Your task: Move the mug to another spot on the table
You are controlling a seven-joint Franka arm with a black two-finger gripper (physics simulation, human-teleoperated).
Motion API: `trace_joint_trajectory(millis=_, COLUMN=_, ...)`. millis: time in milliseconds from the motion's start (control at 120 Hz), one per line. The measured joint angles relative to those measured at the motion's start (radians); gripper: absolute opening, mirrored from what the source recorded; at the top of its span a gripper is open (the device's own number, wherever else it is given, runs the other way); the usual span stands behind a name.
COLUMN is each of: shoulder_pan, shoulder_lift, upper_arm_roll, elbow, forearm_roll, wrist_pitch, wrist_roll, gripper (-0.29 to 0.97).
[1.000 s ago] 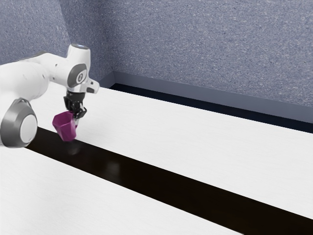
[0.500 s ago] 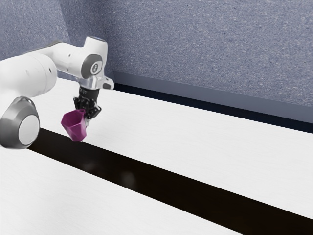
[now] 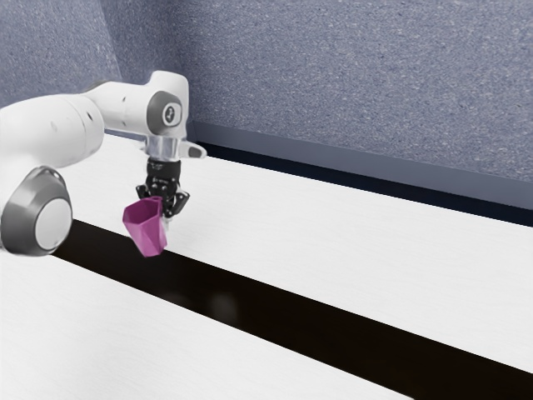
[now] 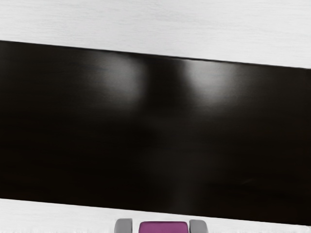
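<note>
Exterior view: gripper (image 3: 164,206) pinches the mug (image 3: 146,230) by its rim.

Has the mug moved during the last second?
Yes. The mug, held in the gripper, has moved toward the exterior view's right, along the black stripe's far edge.

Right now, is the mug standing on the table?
No, the mug hangs tilted in the gripper, lifted clear of the table.

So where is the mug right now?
On the exterior view's left, the mug hangs tilted in the claw, lifted off the table, over the far edge of its black stripe.
</note>
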Motion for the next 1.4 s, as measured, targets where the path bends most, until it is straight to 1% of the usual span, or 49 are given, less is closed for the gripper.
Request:
trace_joint_trajectory(millis=233, shoulder_pan=-0.078, shoulder_lift=0.014, upper_arm_roll=0.001, elbow=-0.007, forearm_roll=-0.05, wrist_pitch=-0.016, wrist_roll=-0.062, gripper=-0.1)
trace_joint_trajectory(millis=367, shoulder_pan=-0.104, shoulder_lift=0.021, upper_arm_roll=0.001, elbow=-0.008, forearm_roll=-0.074, wrist_pitch=-0.02, wrist_roll=-0.093, gripper=-0.1)
trace_joint_trajectory(millis=600, shoulder_pan=-0.156, shoulder_lift=0.034, upper_arm_roll=0.007, elbow=-0.008, forearm_roll=-0.139, wrist_pitch=-0.023, wrist_roll=-0.153, gripper=-0.1)
trace_joint_trajectory(millis=733, shoulder_pan=-0.16, shoulder_lift=0.045, upper_arm_roll=0.017, elbow=-0.002, forearm_roll=-0.174, wrist_pitch=-0.022, wrist_roll=-0.188, gripper=-0.09)
trace_joint_trajectory(millis=1133, shoulder_pan=-0.163, shoulder_lift=0.15, upper_arm_roll=0.027, elbow=0.044, forearm_roll=-0.291, wrist_pitch=-0.014, wrist_roll=-0.301, gripper=-0.09)
trace_joint_trajectory(millis=1317, shoulder_pan=-0.165, shoulder_lift=0.178, upper_arm_roll=0.025, elbow=0.049, forearm_roll=-0.314, wrist_pitch=-0.013, wrist_roll=-0.338, gripper=-0.09)
trace_joint_trajectory(millis=1400, shoulder_pan=-0.168, shoulder_lift=0.184, upper_arm_roll=0.025, elbow=0.049, forearm_roll=-0.324, wrist_pitch=-0.013, wrist_roll=-0.352, gripper=-0.07)
